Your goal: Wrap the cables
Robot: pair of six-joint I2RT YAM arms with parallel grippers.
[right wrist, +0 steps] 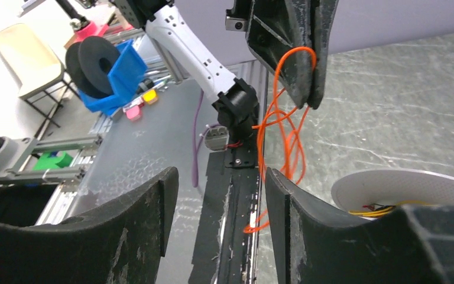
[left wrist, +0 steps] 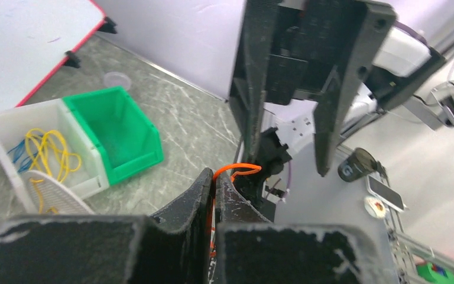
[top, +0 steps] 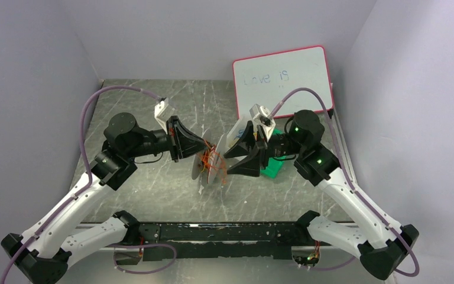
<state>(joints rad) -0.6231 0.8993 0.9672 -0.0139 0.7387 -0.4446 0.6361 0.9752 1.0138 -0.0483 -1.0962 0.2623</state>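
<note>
The thin orange-red cable hangs in tangled loops over the white round spool at the table's middle. My left gripper is shut on the cable just above the spool. In the left wrist view the cable loops out of the closed fingertips. My right gripper is open and empty, just right of the spool, facing the left one. In the right wrist view the cable hangs from the left gripper, and the right gripper stands wide apart below it. The spool's rim is at lower right.
A green bin and a white bin holding yellow and blue wire loops stand under and behind the right gripper. A red-framed whiteboard leans at the back right. The black base rail runs along the near edge.
</note>
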